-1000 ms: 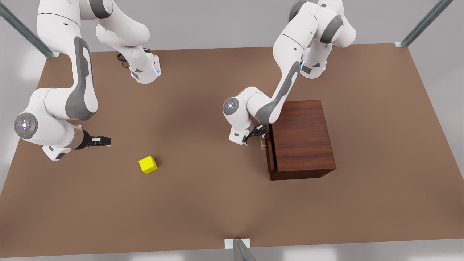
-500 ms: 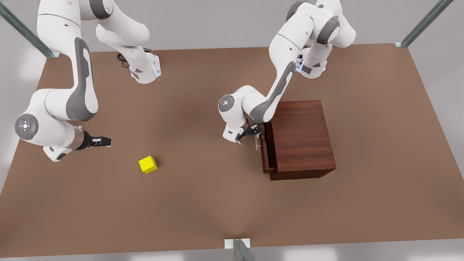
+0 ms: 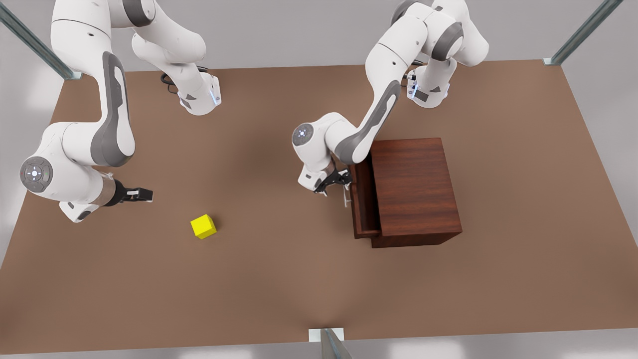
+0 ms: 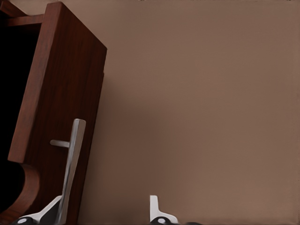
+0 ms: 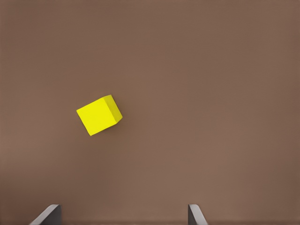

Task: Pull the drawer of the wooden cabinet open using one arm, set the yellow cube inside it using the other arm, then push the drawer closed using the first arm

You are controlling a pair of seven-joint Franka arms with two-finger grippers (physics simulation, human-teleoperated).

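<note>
The wooden cabinet point(image 3: 416, 189) stands on the front view's right, its drawer point(image 3: 363, 199) pulled partly out toward the table's middle. My left gripper point(image 3: 343, 180) is at the drawer's silver handle point(image 3: 345, 197). In the left wrist view the handle point(image 4: 71, 164) lies between the spread fingers, against one fingertip point(image 4: 51, 210), so the left gripper point(image 4: 105, 216) is open. The yellow cube point(image 3: 203, 226) sits on the table at the front view's left. My right gripper point(image 3: 146, 194) hovers open a short way from the cube point(image 5: 99, 115), apart from it.
The brown table point(image 3: 279, 279) has bare room between the cube and the cabinet. Both arm bases point(image 3: 199, 97) stand at the far edge. Metal frame posts point(image 3: 329, 341) mark the table's edges and corners.
The left gripper has drawn the handle toward the front view's left, and the drawer has slid further out of the cabinet. The right arm and the cube have stayed put.
</note>
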